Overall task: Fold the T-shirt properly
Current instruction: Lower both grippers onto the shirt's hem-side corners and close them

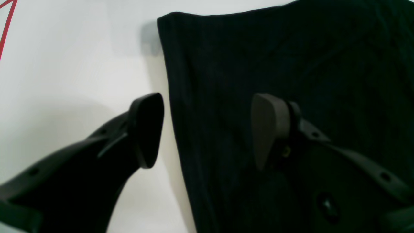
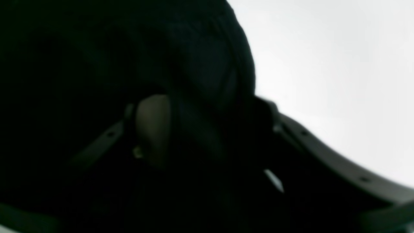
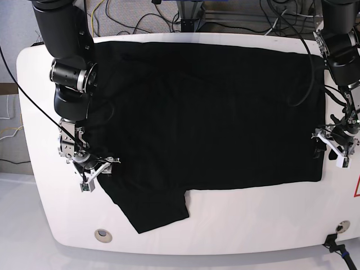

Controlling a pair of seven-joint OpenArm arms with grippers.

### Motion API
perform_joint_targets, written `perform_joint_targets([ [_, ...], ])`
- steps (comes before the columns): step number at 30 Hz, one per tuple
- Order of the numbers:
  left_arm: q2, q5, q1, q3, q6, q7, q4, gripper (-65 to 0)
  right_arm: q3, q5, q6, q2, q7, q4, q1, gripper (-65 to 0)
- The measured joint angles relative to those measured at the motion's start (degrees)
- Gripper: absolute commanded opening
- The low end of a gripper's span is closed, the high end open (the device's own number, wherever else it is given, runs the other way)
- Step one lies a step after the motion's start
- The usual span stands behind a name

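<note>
1. One T-shirt (image 3: pixel 208 112) lies spread across the white table (image 3: pixel 34 140), sleeve at lower left.
2. Left gripper (image 1: pixel 207 129): jaws apart, straddling the shirt edge, frame right.
3. Right gripper (image 2: pixel 210 129): cloth between jaws; still open, not yet gripping.

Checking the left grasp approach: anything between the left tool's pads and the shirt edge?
Nothing extra. In the left wrist view the open left tool straddles the T-shirt edge: one pad over bare white table, the other over cloth.
</note>
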Motion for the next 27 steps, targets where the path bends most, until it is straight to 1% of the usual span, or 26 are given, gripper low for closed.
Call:
perform_joint_targets([
  [5, 0.02, 0.00, -0.17, -0.02, 0.00, 0.02, -0.02, -24.7, 0.00, 0.00, -0.09, -0.02, 0.66, 0.00, -0.26, -64.7],
  [12, 0.00, 0.04, -1.31, -0.07, 0.00, 0.13, -0.39, -24.7, 0.00, 0.00, -0.11, 0.00, 0.68, 0.00, -0.26, -65.0],
  [13, -0.04, 0.07, -2.23, -0.09, 0.57, 0.00, -1.42, -24.7, 0.00, 0.00, -0.11, 0.00, 0.68, 0.00, -0.26, -65.0],
  [15, -0.66, -0.28, -4.24, 0.00, 4.33, -0.22, -5.11, -24.7, -0.02, 0.02, -0.09, -0.02, 0.72, 0.00, -0.26, -65.0],
  [17, -2.08, -0.17, -5.53, 0.00, 4.57, -0.20, -8.48, -24.7, 0.00, 0.02, -0.31, 0.00, 0.70, 0.00, -0.26, -65.0],
  [19, -2.71, 0.44, -6.82, 0.07, 5.22, -0.17, -11.56, -24.7, 0.00, 0.02, -0.28, -0.04, 0.68, 0.00, -0.26, -65.0],
  [22, -1.77, 0.26, -8.76, 0.42, 5.05, -0.28, -15.10, -24.7, -0.02, 0.04, -0.28, -0.17, 0.76, 0.00, -0.26, -65.0],
  [23, -1.68, 0.13, -9.55, 1.44, 4.92, -0.35, -16.24, -24.7, 0.00, 0.02, -0.24, -0.11, 0.87, 0.00, -0.26, -65.0],
  [24, -1.68, 0.31, -10.23, 2.45, 5.42, -0.33, -17.31, -24.7, 0.00, 0.07, -0.28, 0.00, 0.92, 0.00, -0.26, -65.0],
  [26, -1.75, 0.11, -11.30, 3.23, 8.72, -0.42, -19.12, -24.7, 0.00, 0.00, -0.28, -0.02, 0.90, 0.00, -0.26, -65.0],
  [27, -1.86, 0.17, -11.43, 3.23, 9.73, -1.09, -19.85, -24.7, -0.02, 0.02, -0.17, -0.09, 0.90, 0.00, -0.26, -65.0],
])
